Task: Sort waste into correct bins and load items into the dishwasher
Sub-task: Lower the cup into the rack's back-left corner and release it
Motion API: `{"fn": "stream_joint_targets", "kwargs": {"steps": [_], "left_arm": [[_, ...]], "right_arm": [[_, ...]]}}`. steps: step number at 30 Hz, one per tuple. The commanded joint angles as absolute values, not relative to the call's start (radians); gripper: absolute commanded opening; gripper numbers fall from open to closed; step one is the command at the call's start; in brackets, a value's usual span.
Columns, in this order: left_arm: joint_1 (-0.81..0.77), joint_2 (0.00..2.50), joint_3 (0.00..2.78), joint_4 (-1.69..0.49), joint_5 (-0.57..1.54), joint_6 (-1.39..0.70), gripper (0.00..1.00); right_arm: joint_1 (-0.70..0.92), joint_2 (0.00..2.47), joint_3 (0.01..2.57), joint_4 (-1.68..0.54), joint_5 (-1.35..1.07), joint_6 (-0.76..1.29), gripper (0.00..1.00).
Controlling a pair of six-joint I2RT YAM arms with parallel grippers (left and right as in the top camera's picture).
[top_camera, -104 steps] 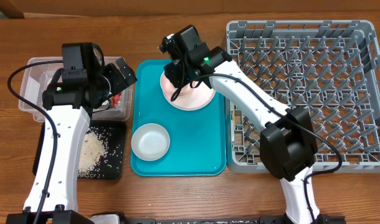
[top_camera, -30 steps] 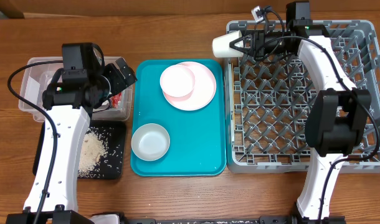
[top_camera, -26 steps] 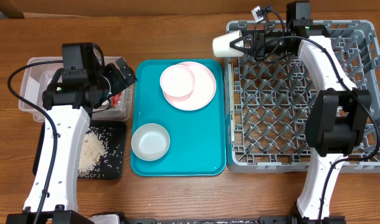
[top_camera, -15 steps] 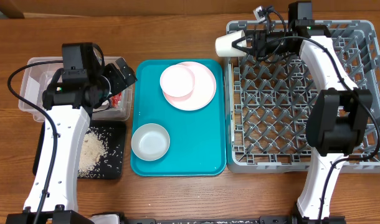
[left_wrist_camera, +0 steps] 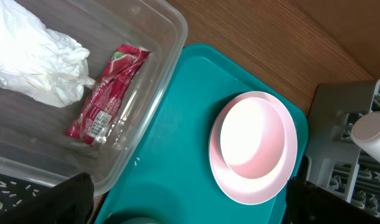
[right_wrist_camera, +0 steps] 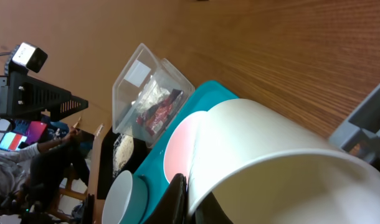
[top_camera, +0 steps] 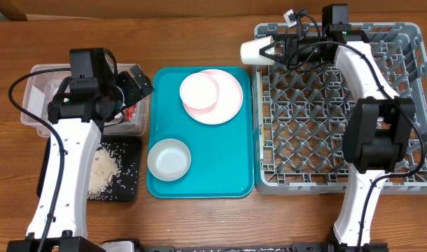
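On the brown wooden table (top_camera: 199, 218), the right gripper (top_camera: 271, 50) is pinched tight on the white cup (top_camera: 252, 50). It holds the cup sideways at the grey rack's (top_camera: 381, 84) far corner, probably to put it among the pegs. The left gripper (top_camera: 135, 91), fingers wide apart, hangs over the clear tub (top_camera: 35, 105).

right gripper (top_camera: 269, 51) clamped on cup (top_camera: 252, 50), cup on its side at rack's (top_camera: 304, 140) far-left corner | left gripper (top_camera: 135, 82) above tub's (top_camera: 35, 105) right end | teal tray (top_camera: 227, 161): plate (top_camera: 231, 101) far, small bowl (top_camera: 199, 91) on it; grey bowl (top_camera: 169, 159) near-left | rice (top_camera: 103, 170) on black tray (top_camera: 128, 190)
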State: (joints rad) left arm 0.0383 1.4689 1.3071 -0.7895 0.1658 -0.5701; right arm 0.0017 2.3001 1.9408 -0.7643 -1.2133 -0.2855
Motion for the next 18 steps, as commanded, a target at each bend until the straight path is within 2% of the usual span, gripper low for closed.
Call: {"fn": "stream_joint_targets", "kwargs": {"steps": [1, 7, 10, 18], "left_arm": [[0.039, 1.459, 1.323, -0.789, 0.176, -0.564, 1.0], [0.039, 1.459, 1.323, -0.789, 0.176, -0.564, 1.0], [0.039, 1.459, 1.323, -0.789, 0.176, -0.564, 1.0], [0.039, 1.459, 1.323, -0.789, 0.176, -0.564, 1.0]], "right_arm": [[0.001, 2.314, 1.942, -0.752, -1.259, -0.292, 0.04], [0.001, 2.314, 1.941, -0.758, -1.259, -0.292, 0.04], [0.001, 2.314, 1.94, -0.769, -1.25, -0.293, 0.08], [-0.001, 2.314, 1.937, -0.837, -1.078, -0.293, 0.06]]}}
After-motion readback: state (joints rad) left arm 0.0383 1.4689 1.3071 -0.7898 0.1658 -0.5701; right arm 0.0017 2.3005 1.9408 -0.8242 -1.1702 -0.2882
